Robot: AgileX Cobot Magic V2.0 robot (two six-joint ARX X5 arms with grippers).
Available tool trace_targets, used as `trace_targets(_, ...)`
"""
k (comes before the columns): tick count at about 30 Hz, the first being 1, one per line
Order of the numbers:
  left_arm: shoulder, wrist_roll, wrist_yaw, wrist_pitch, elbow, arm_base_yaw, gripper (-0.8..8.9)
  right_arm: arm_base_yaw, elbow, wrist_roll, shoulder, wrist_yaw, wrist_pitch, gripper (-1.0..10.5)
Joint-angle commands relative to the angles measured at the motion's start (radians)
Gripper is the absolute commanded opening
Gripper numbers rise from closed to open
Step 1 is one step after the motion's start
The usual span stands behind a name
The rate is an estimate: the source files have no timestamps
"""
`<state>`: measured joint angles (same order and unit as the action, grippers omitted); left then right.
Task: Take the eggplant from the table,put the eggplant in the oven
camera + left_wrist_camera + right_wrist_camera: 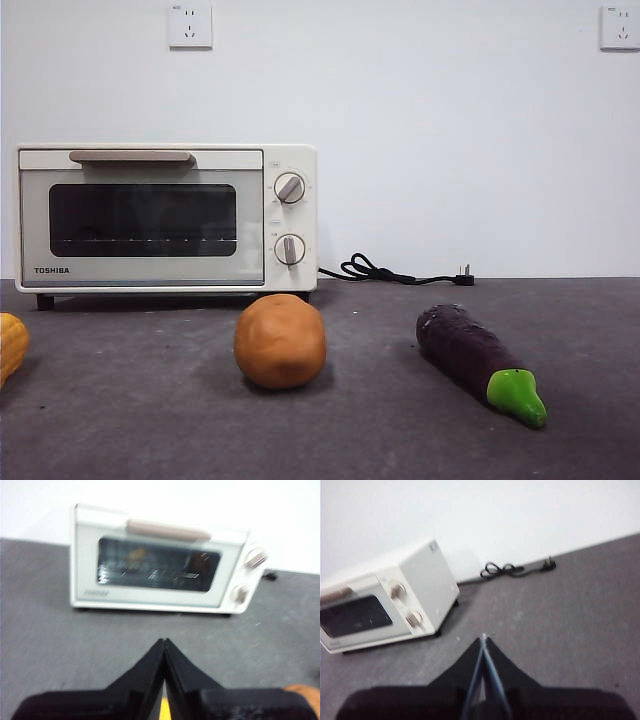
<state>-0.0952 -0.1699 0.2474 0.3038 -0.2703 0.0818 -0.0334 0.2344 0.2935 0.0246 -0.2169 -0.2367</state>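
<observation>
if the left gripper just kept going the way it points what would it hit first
Probably the oven: the left gripper, jaws shut, aims at its closed glass door, with only bare table showing between them. Depth is hard to judge.

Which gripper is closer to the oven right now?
Left, probably. The left gripper faces the oven door head-on, oven large in view; the right gripper sits off its knob side, seeing it smaller, angled.

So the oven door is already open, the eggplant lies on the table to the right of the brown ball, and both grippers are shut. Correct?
Not quite: the front view shows the oven door closed. The eggplant does lie on the table right of the brown ball, and the left gripper and right gripper are shut.
</observation>
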Motion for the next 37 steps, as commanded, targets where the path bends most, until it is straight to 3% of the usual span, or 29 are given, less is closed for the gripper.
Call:
trace_targets(1,-0.036,-0.011,0.033,-0.003,-0.06,-0.002,-0.05,-0.001,0.063,0.01,0.03,0.0,-0.027,-0.1)
trace_targets(20,-0.489,-0.002,0.13,0.225,-0.759,-0.027,-0.05,-0.001,0.751,-0.187,0.494,-0.031,-0.349,-0.1)
trace_targets(29,-0.657,0.076,0.127,0.375,-1.088,-0.118,-0.05,-0.006,1.095,-0.19,0.708,-0.11,-0.431,-0.1)
trace_targets(37,-0.738,0.122,0.126,0.437,-1.253,-0.172,-0.05,-0.063,1.366,-0.193,0.863,-0.113,-0.553,-0.1)
